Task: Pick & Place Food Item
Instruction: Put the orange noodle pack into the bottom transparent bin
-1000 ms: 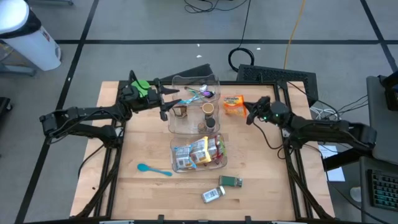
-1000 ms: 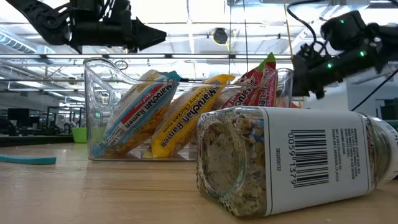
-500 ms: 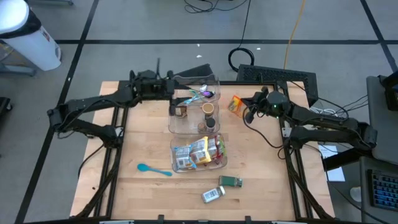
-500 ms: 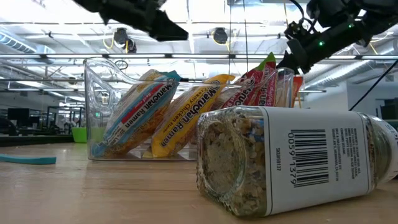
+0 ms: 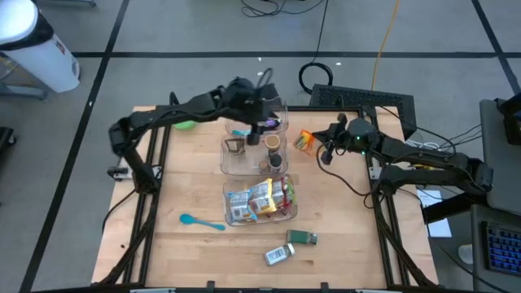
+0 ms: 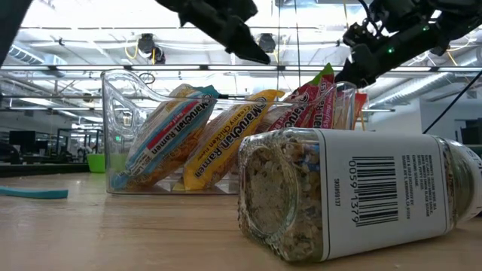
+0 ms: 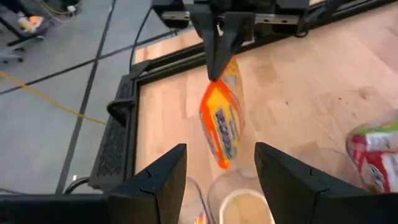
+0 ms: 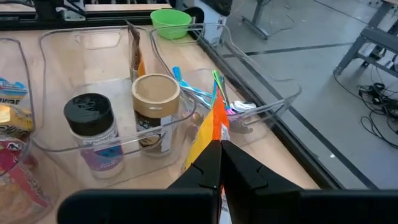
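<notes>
An orange snack packet [image 5: 304, 140] hangs from my right gripper [image 5: 319, 146], which is shut on it just right of the far clear bin [image 5: 281, 110]. The packet also shows in the left wrist view [image 7: 222, 121] and the right wrist view [image 8: 210, 132]. My left gripper [image 5: 260, 129] is open and empty, held above the far bin; its fingers [image 7: 163, 182] frame the packet from a distance. The bin holds two jars [image 8: 155, 99]; coloured spoons [image 8: 194, 92] are in a separate bin behind it. My right gripper pinches the packet's top edge [image 7: 217, 76] between its two fingers. The fingers come from the side, angled slightly down. The packet hangs on edge below them, slightly tilted and seemingly clear of the table.
A nearer clear bin [image 5: 260, 199] holds ramen packets. Two spice jars [image 5: 279, 254] lie near the front edge, one large in the low view [image 6: 354, 192]. A blue spoon [image 5: 201, 221] lies front left, a green bowl [image 5: 186, 124] far left. A keyboard [image 5: 362, 99] sits past the right edge.
My left gripper has swung from the far left toward the table's right, ending over the far bin. My right gripper has taken the orange packet, which lay flat on the table, and raised it; the packet has turned on edge and now hangs below the fingers.
</notes>
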Robot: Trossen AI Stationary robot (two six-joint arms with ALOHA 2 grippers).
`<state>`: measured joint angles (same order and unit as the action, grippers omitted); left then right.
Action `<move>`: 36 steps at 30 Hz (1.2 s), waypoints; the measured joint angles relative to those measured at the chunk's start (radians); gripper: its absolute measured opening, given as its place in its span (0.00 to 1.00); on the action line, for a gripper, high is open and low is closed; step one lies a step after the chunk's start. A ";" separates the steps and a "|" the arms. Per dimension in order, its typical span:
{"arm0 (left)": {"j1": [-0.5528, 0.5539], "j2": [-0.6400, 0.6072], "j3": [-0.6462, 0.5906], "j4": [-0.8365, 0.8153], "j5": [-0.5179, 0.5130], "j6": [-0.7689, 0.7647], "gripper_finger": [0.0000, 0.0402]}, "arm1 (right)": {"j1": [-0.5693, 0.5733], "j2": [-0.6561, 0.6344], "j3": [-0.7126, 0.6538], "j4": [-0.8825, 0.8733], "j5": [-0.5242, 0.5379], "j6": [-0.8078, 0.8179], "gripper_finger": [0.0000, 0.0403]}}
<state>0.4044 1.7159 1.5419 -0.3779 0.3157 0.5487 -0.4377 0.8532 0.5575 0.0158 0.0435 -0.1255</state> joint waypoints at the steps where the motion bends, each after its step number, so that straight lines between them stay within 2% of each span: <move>1: -0.003 0.027 0.035 -0.016 0.000 0.007 0.49 | 0.001 0.000 0.000 0.001 -0.006 -0.006 0.00; 6: -0.022 0.150 0.173 -0.060 0.008 0.035 0.49 | 0.002 0.000 0.000 0.013 -0.051 -0.019 0.00; 8: -0.031 0.189 0.217 -0.066 0.046 0.046 0.49 | 0.002 0.000 0.000 0.014 -0.051 -0.022 0.00; 19: -0.051 0.344 0.376 -0.099 0.095 0.059 0.49 | 0.002 0.000 0.000 0.024 -0.098 -0.036 0.00; 26: -0.054 0.348 0.381 -0.090 0.131 0.053 0.49 | 0.018 0.000 0.000 0.049 -0.099 -0.036 0.00; 36: -0.056 0.348 0.381 -0.091 0.130 0.045 0.49 | 0.041 0.000 0.000 0.131 -0.099 -0.051 0.00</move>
<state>0.3481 2.0640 1.9224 -0.4690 0.4461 0.5934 -0.3965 0.8529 0.5579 0.1473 -0.0555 -0.1767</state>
